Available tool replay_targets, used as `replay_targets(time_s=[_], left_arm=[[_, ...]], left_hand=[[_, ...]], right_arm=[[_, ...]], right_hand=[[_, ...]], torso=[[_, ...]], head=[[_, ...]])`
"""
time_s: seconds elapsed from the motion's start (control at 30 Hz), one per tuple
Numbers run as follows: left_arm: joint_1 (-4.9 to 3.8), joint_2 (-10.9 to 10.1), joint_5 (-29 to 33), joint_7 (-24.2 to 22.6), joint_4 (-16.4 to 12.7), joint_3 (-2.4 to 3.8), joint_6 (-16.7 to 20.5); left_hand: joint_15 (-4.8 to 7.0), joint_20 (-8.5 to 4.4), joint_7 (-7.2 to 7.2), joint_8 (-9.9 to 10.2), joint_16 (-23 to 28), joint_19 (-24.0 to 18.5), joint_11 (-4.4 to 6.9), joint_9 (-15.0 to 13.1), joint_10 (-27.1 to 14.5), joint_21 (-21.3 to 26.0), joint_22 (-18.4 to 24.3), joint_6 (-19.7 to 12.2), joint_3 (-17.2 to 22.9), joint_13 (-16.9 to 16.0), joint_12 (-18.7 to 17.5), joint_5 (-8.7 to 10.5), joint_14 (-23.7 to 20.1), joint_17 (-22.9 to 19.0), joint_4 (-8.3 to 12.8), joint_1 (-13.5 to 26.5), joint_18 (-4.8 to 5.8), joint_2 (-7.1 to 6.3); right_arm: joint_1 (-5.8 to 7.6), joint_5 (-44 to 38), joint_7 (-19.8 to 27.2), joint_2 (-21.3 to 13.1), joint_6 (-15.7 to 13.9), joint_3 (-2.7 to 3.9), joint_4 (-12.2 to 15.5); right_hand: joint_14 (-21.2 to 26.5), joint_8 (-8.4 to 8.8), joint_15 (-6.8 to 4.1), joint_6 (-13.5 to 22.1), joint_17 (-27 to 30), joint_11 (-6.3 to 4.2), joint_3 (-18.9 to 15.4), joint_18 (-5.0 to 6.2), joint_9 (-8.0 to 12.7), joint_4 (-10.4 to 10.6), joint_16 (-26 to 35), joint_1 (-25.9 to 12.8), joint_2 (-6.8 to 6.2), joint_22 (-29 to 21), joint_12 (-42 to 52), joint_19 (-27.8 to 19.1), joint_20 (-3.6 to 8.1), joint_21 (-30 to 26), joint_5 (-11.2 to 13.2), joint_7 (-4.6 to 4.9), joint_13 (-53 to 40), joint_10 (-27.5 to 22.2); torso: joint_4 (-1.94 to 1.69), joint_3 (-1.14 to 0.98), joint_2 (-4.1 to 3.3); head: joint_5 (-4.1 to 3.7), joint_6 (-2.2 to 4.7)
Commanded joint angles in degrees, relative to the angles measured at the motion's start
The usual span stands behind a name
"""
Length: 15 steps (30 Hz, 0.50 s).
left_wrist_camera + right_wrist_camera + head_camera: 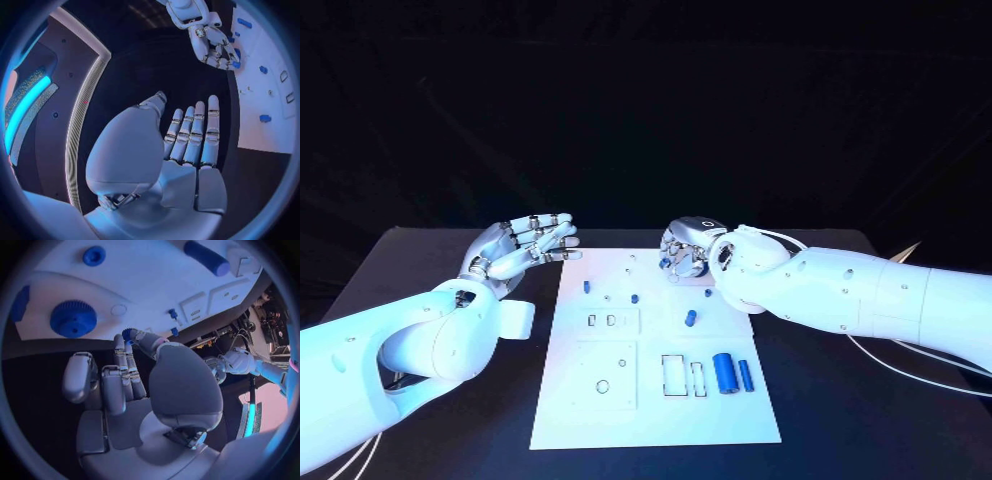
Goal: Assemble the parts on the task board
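White task board (646,410) with small blue parts (724,372); left robot hand (531,243) spread, right robot hand (689,250) pinching a blue part

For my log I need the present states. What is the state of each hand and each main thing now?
left hand: open, holding nothing.
right hand: pinching a small blue part.
task board: lying flat on the table.
large blue cylinder: lying on its side on the board, not held.
blue gear: lying flat on the board, not held.
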State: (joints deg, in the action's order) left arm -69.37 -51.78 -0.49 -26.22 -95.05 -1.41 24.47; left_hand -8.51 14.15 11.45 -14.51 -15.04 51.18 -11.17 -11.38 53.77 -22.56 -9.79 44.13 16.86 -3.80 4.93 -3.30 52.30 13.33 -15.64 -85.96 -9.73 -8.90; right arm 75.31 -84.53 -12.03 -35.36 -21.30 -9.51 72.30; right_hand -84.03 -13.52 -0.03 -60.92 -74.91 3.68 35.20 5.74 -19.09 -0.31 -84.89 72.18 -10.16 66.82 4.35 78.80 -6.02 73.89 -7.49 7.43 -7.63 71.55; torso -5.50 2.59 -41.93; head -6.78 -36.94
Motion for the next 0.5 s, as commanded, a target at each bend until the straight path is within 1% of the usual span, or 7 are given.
replay_targets(time_s=[0.03,0.2,0.3,0.33,0.43,0.47,0.5], left_arm=[[-0.11,0.10,-0.04,-0.25,-0.02,0.06,-0.97],[-0.12,0.14,-0.04,-0.26,-0.07,0.06,-1.03],[-0.12,0.17,-0.04,-0.26,-0.15,0.06,-1.04],[-0.12,0.19,-0.04,-0.25,-0.20,0.06,-1.05],[-0.13,0.24,-0.03,-0.26,-0.30,0.07,-1.07],[-0.13,0.26,-0.03,-0.26,-0.32,0.08,-1.08],[-0.14,0.30,-0.03,-0.26,-0.34,0.09,-1.09]], left_hand=[[-0.22,-0.11,2.48,0.17,-0.34,0.20,-0.18,0.09,-0.29,-0.23,-0.06,-0.25,-0.12,0.09,-0.26,0.36,0.08,0.05,0.12,-0.48,-0.61,0.09],[-0.22,-0.11,2.46,0.18,-0.34,0.17,-0.18,0.10,-0.30,-0.27,-0.08,-0.28,-0.08,0.09,-0.30,0.36,0.07,0.09,0.19,-0.60,-0.60,0.12],[-0.22,-0.11,2.46,0.18,-0.34,0.17,-0.18,0.10,-0.30,-0.27,-0.08,-0.28,-0.08,0.09,-0.30,0.36,0.07,0.09,0.19,-0.60,-0.60,0.12],[-0.22,-0.12,2.43,0.18,-0.34,0.16,-0.17,0.10,-0.29,-0.28,-0.08,-0.28,-0.06,0.08,-0.32,0.36,0.06,0.11,0.23,-0.66,-0.60,0.14],[-0.22,-0.12,2.43,0.18,-0.34,0.16,-0.17,0.10,-0.29,-0.28,-0.08,-0.28,-0.06,0.08,-0.32,0.36,0.06,0.11,0.23,-0.66,-0.60,0.14],[-0.22,-0.12,2.43,0.18,-0.34,0.16,-0.17,0.10,-0.29,-0.28,-0.08,-0.28,-0.06,0.08,-0.32,0.36,0.06,0.11,0.23,-0.66,-0.60,0.14],[-0.22,-0.12,2.43,0.18,-0.34,0.16,-0.17,0.10,-0.29,-0.28,-0.08,-0.28,-0.06,0.08,-0.32,0.36,0.06,0.11,0.23,-0.66,-0.60,0.14]], right_arm=[[0.29,-0.11,-1.67,0.55,-3.15,0.10,0.16],[0.51,-0.36,-2.38,1.85,-3.84,0.20,-0.74],[0.58,-0.63,-3.06,2.65,-4.36,0.28,-1.50],[0.59,-0.70,-3.20,3.00,-4.50,0.31,-1.88],[0.62,-0.81,-3.35,4.09,-4.68,0.38,-3.02],[0.63,-0.83,-3.34,4.43,-4.69,0.39,-3.37],[0.63,-0.84,-3.32,4.86,-4.69,0.40,-3.82]], right_hand=[[-3.65,-0.29,-0.43,-0.32,-2.96,0.16,0.23,-0.96,-0.15,0.05,-0.26,0.07,0.54,0.18,0.17,-0.01,0.40,0.40,-0.37,0.00,-0.08,0.42],[-3.67,-0.33,-0.43,-0.34,-3.07,0.17,0.25,-0.98,-0.19,0.07,-0.31,0.05,0.60,0.25,0.15,0.02,0.41,0.44,-0.37,0.01,-0.09,0.43],[-3.70,-0.39,-0.41,-0.23,-3.20,0.21,0.36,-1.02,-0.33,0.27,-0.37,-0.13,0.86,0.44,0.07,0.09,0.44,0.55,-0.37,0.07,-0.12,0.45],[-3.71,-0.39,-0.41,-0.22,-3.28,0.20,0.38,-1.03,-0.34,0.27,-0.41,-0.12,0.88,0.50,0.06,0.12,0.44,0.59,-0.37,0.07,-0.12,0.45],[-3.73,-0.39,-0.41,-0.18,-3.39,0.21,0.38,-1.03,-0.36,0.25,-0.45,-0.12,0.85,0.50,0.03,0.12,0.44,0.59,-0.37,0.08,-0.12,0.42],[-3.73,-0.39,-0.41,-0.18,-3.39,0.21,0.38,-1.03,-0.36,0.25,-0.45,-0.12,0.85,0.50,0.03,0.12,0.44,0.59,-0.37,0.08,-0.12,0.42],[-3.73,-0.39,-0.41,-0.18,-3.39,0.21,0.38,-1.03,-0.36,0.25,-0.45,-0.12,0.85,0.50,0.03,0.12,0.44,0.59,-0.37,0.08,-0.12,0.42]], torso=[[-0.13,0.10,-0.08],[-0.28,0.16,-0.11],[-0.36,0.18,-0.17],[-0.33,0.17,-0.17],[-0.30,0.20,-0.21],[-0.23,0.17,-0.24],[-0.28,0.20,-0.28]], head=[[-0.28,0.11],[0.06,0.02],[0.17,0.15],[0.16,0.13],[0.56,0.03],[0.79,0.07],[0.85,0.11]])
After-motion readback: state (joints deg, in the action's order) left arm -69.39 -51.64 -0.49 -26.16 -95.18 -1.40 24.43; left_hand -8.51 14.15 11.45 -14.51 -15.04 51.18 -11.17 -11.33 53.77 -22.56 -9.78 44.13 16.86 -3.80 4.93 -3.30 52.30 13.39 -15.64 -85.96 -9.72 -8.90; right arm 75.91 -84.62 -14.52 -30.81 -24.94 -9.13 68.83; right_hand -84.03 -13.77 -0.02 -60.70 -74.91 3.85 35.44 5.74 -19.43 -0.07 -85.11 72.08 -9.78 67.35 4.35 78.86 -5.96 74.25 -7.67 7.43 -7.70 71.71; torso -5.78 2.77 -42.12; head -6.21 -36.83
